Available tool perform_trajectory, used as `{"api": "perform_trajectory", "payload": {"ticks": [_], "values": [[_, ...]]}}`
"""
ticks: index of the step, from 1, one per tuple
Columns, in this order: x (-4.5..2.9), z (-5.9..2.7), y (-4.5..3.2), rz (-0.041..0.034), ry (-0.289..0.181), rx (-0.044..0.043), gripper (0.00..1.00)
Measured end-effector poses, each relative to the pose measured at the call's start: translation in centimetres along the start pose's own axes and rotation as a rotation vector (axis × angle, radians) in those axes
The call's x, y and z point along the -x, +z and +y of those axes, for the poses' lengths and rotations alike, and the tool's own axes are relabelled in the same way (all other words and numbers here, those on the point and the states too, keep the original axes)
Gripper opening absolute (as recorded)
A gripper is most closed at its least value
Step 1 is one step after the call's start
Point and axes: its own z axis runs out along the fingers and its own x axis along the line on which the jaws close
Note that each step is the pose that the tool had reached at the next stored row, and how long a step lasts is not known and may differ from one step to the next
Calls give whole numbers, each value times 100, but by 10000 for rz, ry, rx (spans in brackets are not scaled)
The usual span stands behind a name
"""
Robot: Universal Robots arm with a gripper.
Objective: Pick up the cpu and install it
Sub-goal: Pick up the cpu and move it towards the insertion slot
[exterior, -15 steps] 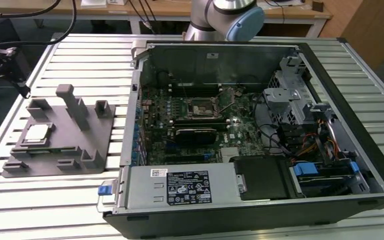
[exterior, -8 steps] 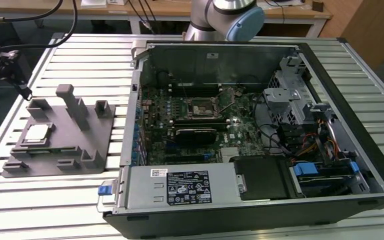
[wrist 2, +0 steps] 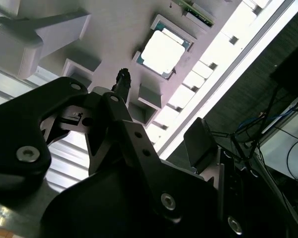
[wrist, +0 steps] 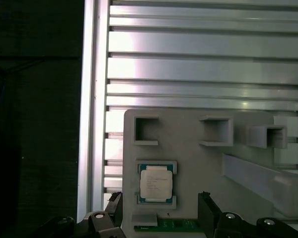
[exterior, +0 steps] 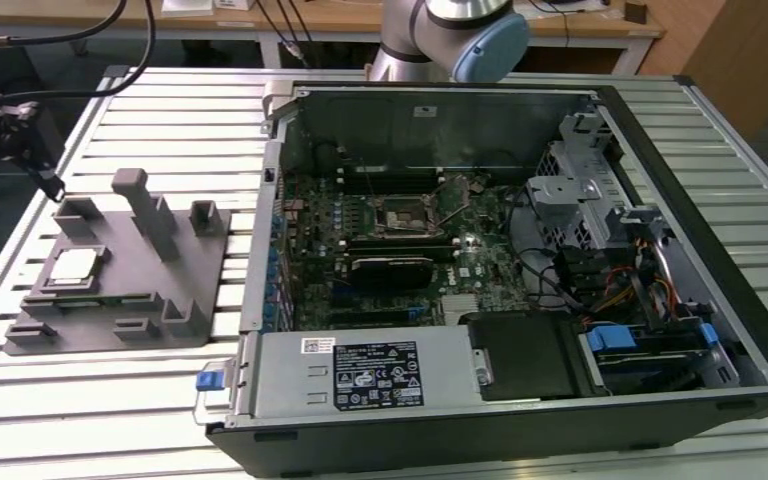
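— Cpu [exterior: 75, 265] count, and what's around it?
— 1 slatted metal table [exterior: 157, 100] carries 1 open computer case [exterior: 491, 440] and, at the exterior view's left, 1 grey fixture plate [exterior: 197, 275]. 1 cpu lies flat in a pocket of that plate.
— And the gripper [wrist: 160, 203]?
— In the first wrist view it hangs over the cpu, its 2 fingers [wrist: 207, 208] spread wide, holding nothing.
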Motion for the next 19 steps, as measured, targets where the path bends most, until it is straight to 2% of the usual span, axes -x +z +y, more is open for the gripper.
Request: {"api": "perform_trajectory", "payload": {"ticks": [13,19], "values": [[-1,-2,58,1,0,-1,70],[-1,-4,110,0,2,-1,70]]}}
